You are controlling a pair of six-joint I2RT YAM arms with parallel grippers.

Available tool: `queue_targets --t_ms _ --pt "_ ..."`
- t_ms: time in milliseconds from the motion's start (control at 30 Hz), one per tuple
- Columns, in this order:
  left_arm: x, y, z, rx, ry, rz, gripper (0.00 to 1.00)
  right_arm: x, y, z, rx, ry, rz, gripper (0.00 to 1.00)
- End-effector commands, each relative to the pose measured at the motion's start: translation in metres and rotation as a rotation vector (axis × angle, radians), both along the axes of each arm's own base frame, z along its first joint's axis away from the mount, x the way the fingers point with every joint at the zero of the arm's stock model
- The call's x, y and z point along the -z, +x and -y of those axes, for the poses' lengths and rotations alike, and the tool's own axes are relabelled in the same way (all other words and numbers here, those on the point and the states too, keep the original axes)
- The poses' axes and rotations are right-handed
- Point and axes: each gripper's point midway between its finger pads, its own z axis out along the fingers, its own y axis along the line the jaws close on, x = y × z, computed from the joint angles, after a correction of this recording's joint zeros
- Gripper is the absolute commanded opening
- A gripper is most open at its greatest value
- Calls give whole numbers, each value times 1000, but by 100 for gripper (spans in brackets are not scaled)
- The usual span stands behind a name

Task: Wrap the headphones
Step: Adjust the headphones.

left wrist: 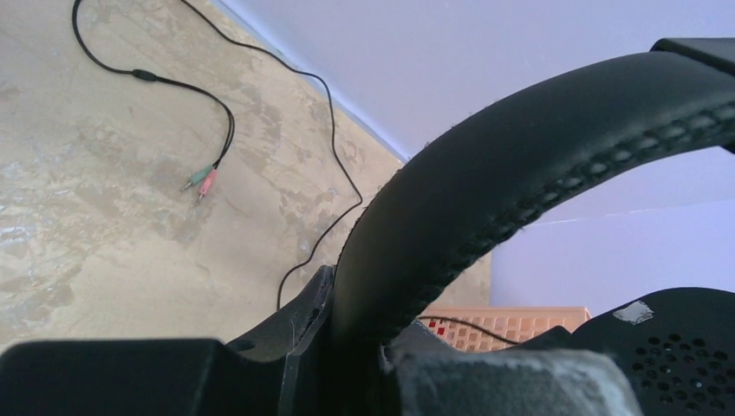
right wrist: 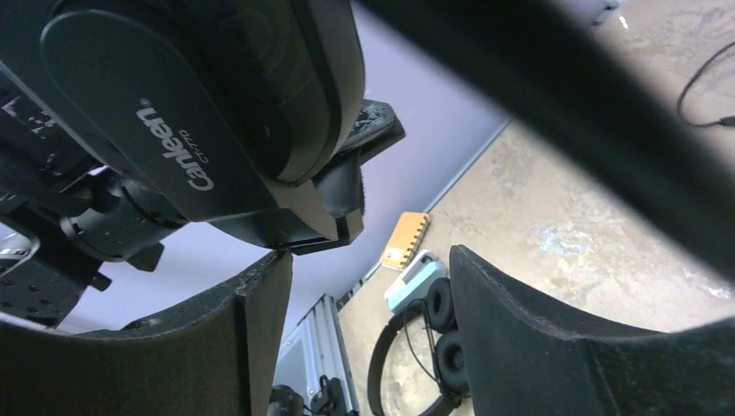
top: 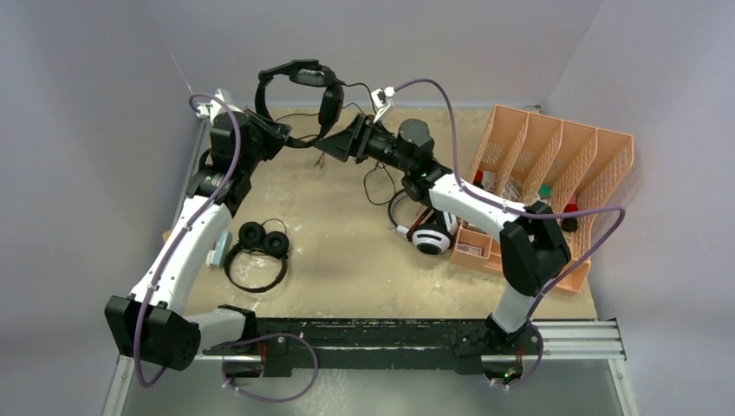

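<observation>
Left gripper (top: 276, 134): clenched on the lower end of the headband (left wrist: 520, 173) of the larger black headphones (top: 305, 74), holding them raised off the table (top: 347, 251).

Right gripper (top: 328, 149): jaws apart with nothing between them. Its fingers (right wrist: 217, 347) point at the raised pair from the opposite side.

Key relation: the free ear cup (right wrist: 173, 130) hangs just above and ahead of the right gripper's open jaws, close to them but not between them.

Long axis: the headband arcs up from the left gripper and over toward the right gripper, ending at the ear cup that faces it.

Cable (left wrist: 334, 147): it lies loose on the table below and beyond the left gripper. The green and pink plugs (left wrist: 201, 179) are at its end, well apart from both tools.

Nearer arm: judged to be the right one, since it is free and sits beside the ear cup. The left serves as the holder.

What the move calls for: probably the right gripper taking hold of the free ear cup, and it is not held yet.

Other pairs: the small black headphones (top: 260, 243) lie on the table below the left gripper. The white-and-black headphones (top: 431, 236) sit under the right arm.
</observation>
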Motion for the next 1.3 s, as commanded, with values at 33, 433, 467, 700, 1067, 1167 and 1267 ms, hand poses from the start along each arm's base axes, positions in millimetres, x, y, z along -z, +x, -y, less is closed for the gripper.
queue_targets --t_ms 33,433,467,700,1067,1167,1267 --pt "-17 -1 12 33 -15 69 0 -71 -21 15 9 179 202 73" --pt "-21 -2 34 136 -6 92 0 -76 -10 11 36 176 132 58" --pt "-21 -3 34 137 1 88 0 -75 -10 11 31 190 125 52" --pt "-26 -10 25 140 -8 91 21 -65 -14 20 27 223 91 1" --pt "-36 -20 5 228 -137 134 61 -75 -17 50 72 285 131 0" --pt "-47 -16 19 293 -225 201 58 -76 -18 50 68 304 134 0" --pt "-40 -15 26 319 -259 188 57 -78 -14 50 83 319 144 0"
